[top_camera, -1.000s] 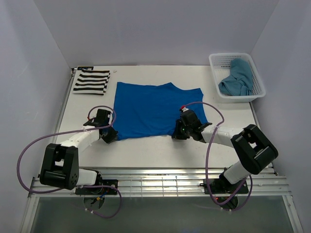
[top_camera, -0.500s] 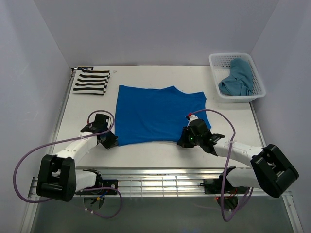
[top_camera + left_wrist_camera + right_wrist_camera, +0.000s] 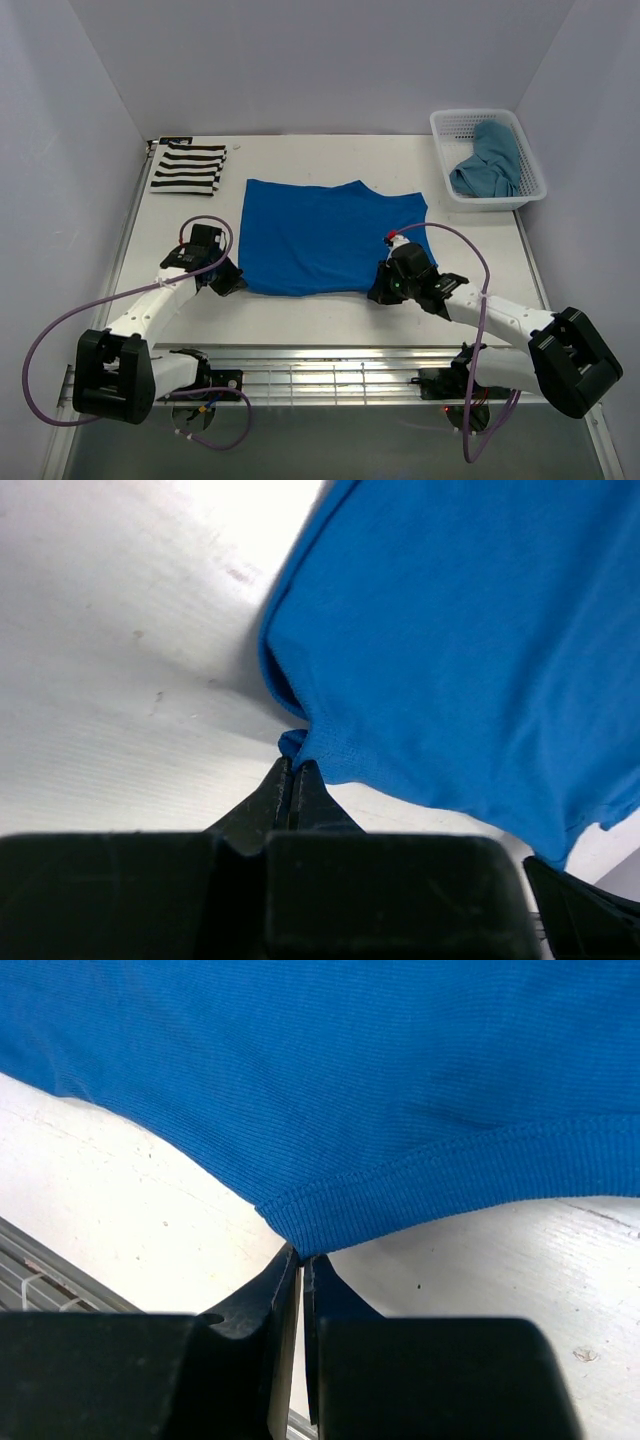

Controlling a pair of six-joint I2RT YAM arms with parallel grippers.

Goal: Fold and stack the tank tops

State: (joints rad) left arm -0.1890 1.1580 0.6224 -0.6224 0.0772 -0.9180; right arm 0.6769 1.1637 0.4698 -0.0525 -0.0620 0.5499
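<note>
The bright royal blue tank top [image 3: 325,235] lies spread flat in the middle of the table. My left gripper [image 3: 235,283] is shut on its near left corner [image 3: 300,742]. My right gripper [image 3: 378,293] is shut on its near right hem corner [image 3: 300,1232]. The black-and-white striped tank top [image 3: 188,166] lies folded at the far left. The muted teal-blue tank top [image 3: 488,160] is bunched inside the white mesh basket [image 3: 455,125] at the far right.
The table's near edge has a metal rail [image 3: 330,365] just behind both grippers. Purple cables [image 3: 60,320] loop off both arms. Grey walls close in the left, right and back sides.
Both grippers have pulled the blue top's near edge toward the front of the table. The cloth has slid nearer and lies flatter and squarer. The right arm has drawn back.
</note>
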